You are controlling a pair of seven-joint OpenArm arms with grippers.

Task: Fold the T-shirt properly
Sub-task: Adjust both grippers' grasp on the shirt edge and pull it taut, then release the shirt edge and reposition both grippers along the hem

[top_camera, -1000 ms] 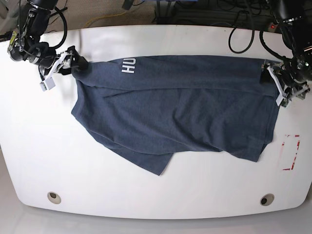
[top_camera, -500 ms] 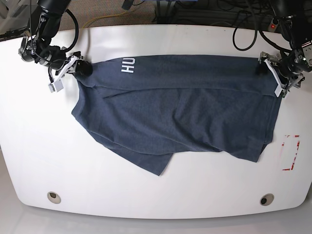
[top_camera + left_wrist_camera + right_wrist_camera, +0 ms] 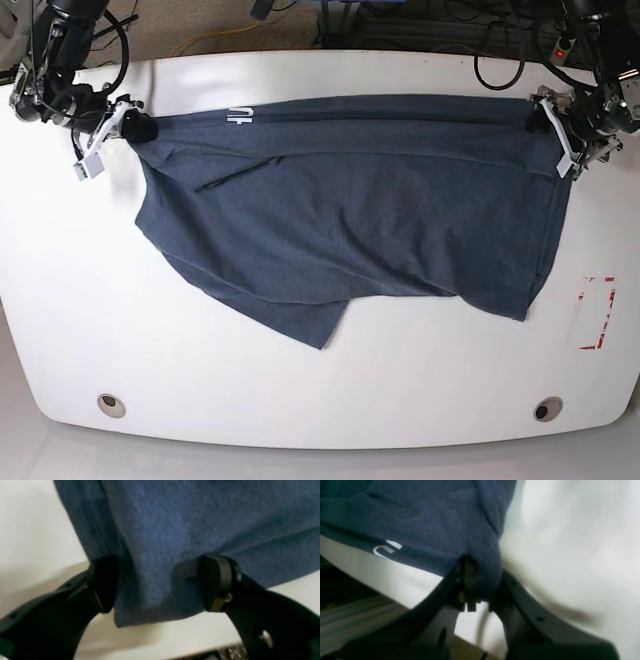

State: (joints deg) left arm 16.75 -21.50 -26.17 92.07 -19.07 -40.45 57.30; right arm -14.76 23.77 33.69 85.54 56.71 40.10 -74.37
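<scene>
across the far table edge, the t-shirt (image 3: pixel 350 215) stretches sideways: right gripper (image 3: pixel 480 585) pinches one corner, left gripper (image 3: pixel 160 590) straddles the other, jaws apart.

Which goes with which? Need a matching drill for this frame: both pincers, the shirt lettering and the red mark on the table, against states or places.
Things:
1. left pincer
2. right pincer
3. white lettering
4. red mark

States or places:
A. shut on a corner of the T-shirt
B. on bare table, beside the shirt's side edge
C. jaws apart, cloth between them
D. at the shirt's far edge

Pairs: 1-C, 2-A, 3-D, 4-B
</scene>
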